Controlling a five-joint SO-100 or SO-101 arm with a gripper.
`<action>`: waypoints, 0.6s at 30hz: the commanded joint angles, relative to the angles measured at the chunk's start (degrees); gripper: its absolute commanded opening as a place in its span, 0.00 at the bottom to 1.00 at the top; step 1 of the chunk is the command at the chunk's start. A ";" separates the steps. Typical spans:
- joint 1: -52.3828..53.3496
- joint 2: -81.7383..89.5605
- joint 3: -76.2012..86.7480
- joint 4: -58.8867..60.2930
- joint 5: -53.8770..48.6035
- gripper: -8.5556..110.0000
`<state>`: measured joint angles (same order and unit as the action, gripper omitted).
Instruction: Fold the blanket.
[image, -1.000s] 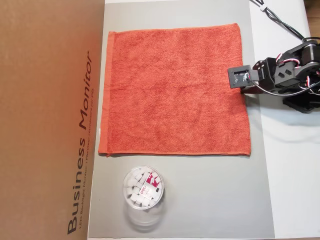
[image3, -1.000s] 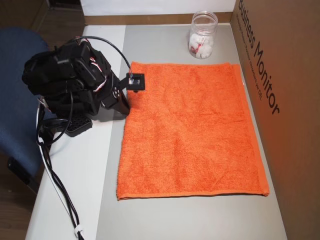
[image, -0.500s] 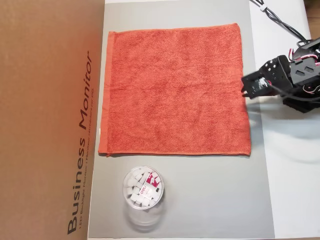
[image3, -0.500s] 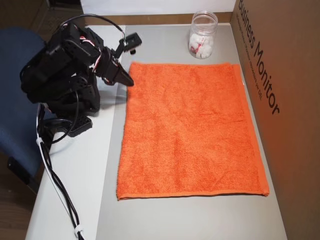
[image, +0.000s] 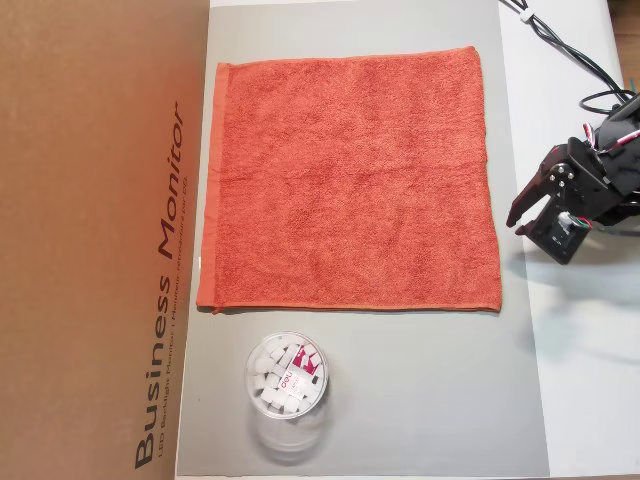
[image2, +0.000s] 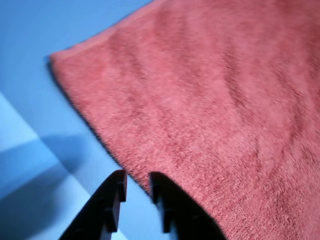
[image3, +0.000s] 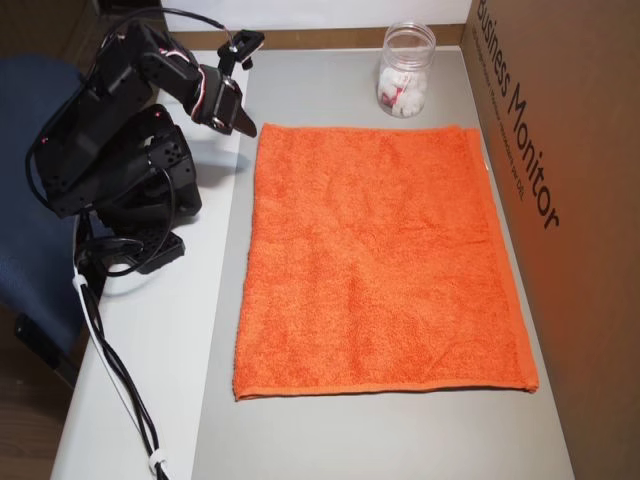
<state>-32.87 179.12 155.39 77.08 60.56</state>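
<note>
A: In an overhead view we see the orange-red terry-cloth blanket (image: 350, 180) spread flat on the grey mat (image: 420, 400), with the black two-finger gripper (image: 516, 222) off its right edge — probably lining up on the lower right corner.

B: In the wrist view we find the fingertips (image2: 116, 181) a narrow gap apart, holding nothing, poised above the blanket's hemmed edge near a corner.

A: In another overhead view the clear round plastic jar (image3: 405, 70) stands beyond the blanket's far edge, just clear of it.

B: We judge no fold is begun yet.
</note>
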 joint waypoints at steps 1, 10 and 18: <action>-3.69 -6.86 -5.27 -0.79 0.18 0.15; -12.39 -15.82 -6.94 -3.96 -0.26 0.17; -16.70 -24.35 -5.01 -16.79 -0.35 0.20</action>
<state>-48.52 157.24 150.73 63.72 60.56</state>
